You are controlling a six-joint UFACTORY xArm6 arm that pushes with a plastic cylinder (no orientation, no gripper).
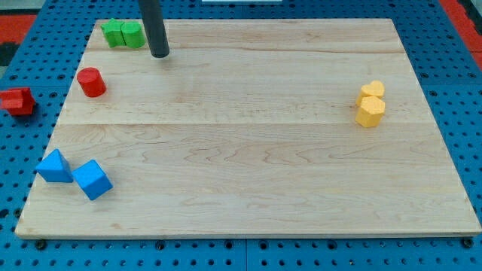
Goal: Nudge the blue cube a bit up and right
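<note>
The blue cube (93, 179) lies near the board's lower left corner, turned at an angle. A blue triangular block (54, 166) sits just to its left, touching or nearly touching it. My tip (160, 55) rests on the board near the view's top left, far above the blue cube and slightly to its right. It touches no block.
Two green blocks (124, 34) sit at the top left, just left of my tip. A red cylinder (91, 82) stands below them. A red block (17, 101) lies off the board (248, 150) at left. Two yellow blocks (370, 104) sit at right.
</note>
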